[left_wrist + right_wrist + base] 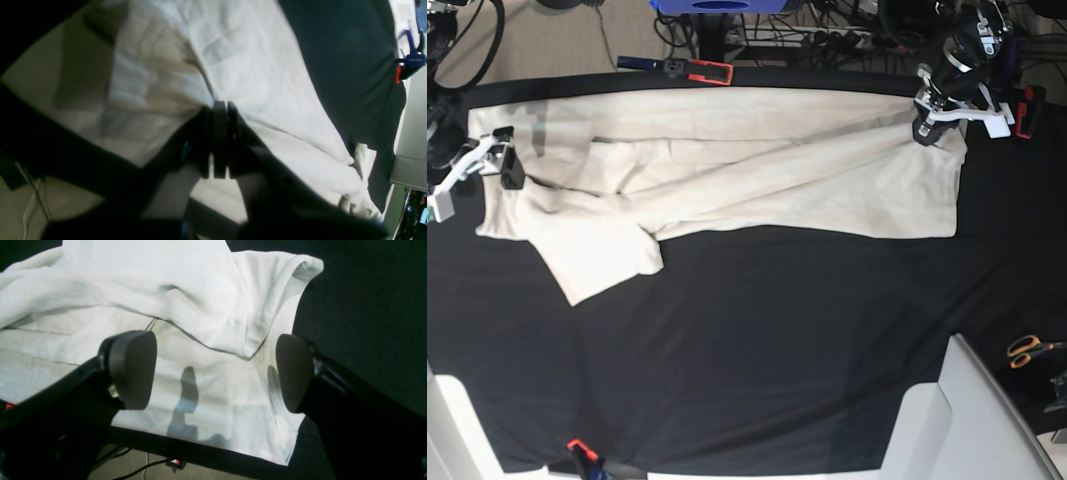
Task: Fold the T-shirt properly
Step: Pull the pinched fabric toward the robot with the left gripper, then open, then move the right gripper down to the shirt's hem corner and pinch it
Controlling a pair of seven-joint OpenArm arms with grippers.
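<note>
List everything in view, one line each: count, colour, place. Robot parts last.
T-shirt: one, cream, spread across the far half of the table.
Tablecloth: one, black, covering the table.
Scissors: one pair, orange handles, near right edge in the base view.
Clamps: at least two, black and red, far and near table edges.
Left end effector: one, black, shut on the T-shirt at its right end in the base view.
Right end effector: one, black, open over the shirt's other end.

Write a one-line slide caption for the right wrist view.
Open right tool poised over the cream T-shirt, a folded sleeve between its pads, on the black tablecloth.
</note>
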